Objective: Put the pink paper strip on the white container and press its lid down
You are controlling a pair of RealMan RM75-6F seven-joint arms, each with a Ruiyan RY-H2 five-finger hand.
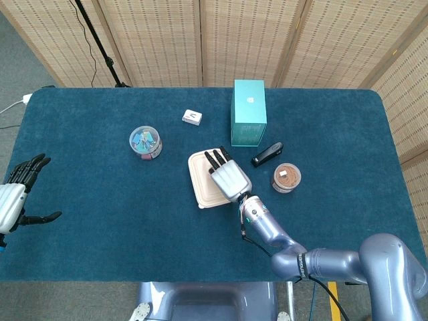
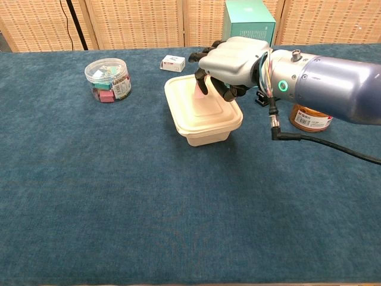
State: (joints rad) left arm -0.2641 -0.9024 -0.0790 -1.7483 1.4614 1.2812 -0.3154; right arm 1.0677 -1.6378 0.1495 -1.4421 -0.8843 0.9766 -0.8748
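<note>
The white container [image 2: 202, 116] stands lidded at mid-table, also seen from the head view as the container [image 1: 202, 182]. My right hand [image 2: 232, 59] hovers over its far right part with fingers curled downward. The pink paper strip [image 2: 199, 90] lies on the lid beside those fingertips. From above, the right hand [image 1: 229, 176] covers the container's right half and hides the strip. My left hand [image 1: 17, 194] hangs off the table's left edge, fingers spread and holding nothing.
A teal box [image 2: 249, 19] stands behind the container, with a black stapler [image 1: 267, 154] and a brown jar [image 2: 309, 118] to the right. A clear tub of clips [image 2: 108, 79] and a small white box [image 2: 173, 62] lie to the left and behind.
</note>
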